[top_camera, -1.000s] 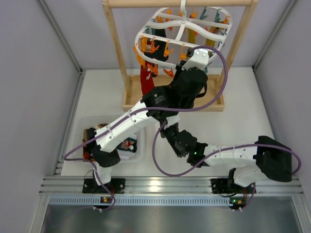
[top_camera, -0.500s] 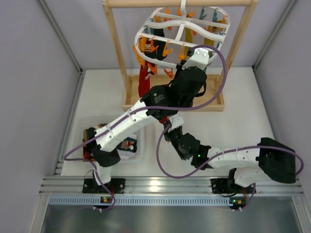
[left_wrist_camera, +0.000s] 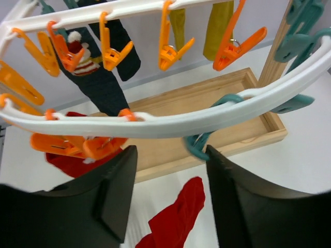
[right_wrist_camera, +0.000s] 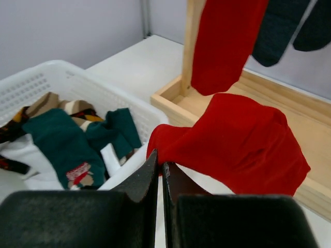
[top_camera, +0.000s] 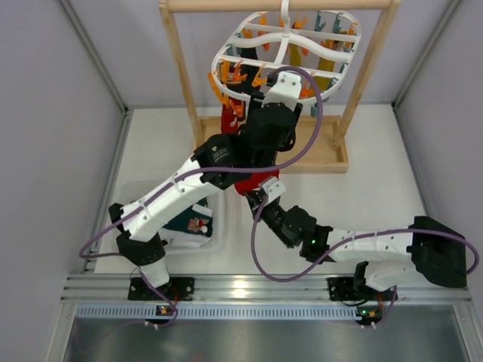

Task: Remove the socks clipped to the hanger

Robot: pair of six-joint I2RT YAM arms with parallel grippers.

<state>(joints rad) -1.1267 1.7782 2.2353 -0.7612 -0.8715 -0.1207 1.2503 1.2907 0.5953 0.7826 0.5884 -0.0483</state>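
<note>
Seen from above, my left arm (top_camera: 189, 188) reaches up to the near rim of the hanger (top_camera: 226, 62) on the wooden stand (top_camera: 178, 68). My right gripper (top_camera: 255, 193) sits low by the basket (top_camera: 219, 226).

Left wrist: left gripper (left_wrist_camera: 170, 155) fingers (left_wrist_camera: 116, 196) stand apart and empty, with the hanger's rim just beyond the tips. A navy sock (left_wrist_camera: 103, 85) and mustard sock (left_wrist_camera: 217, 28) are clipped farther ahead, and there is open table below.

Right wrist: fingers (right_wrist_camera: 145, 191) are pressed together, pinching the loose red sock (right_wrist_camera: 232, 139) at its edge. The hanging red sock (right_wrist_camera: 222, 41) is ahead.

A lab test cell — grey panel walls (top_camera: 45, 113), aluminium rail (top_camera: 256, 287), white tabletop (top_camera: 381, 177).
</note>
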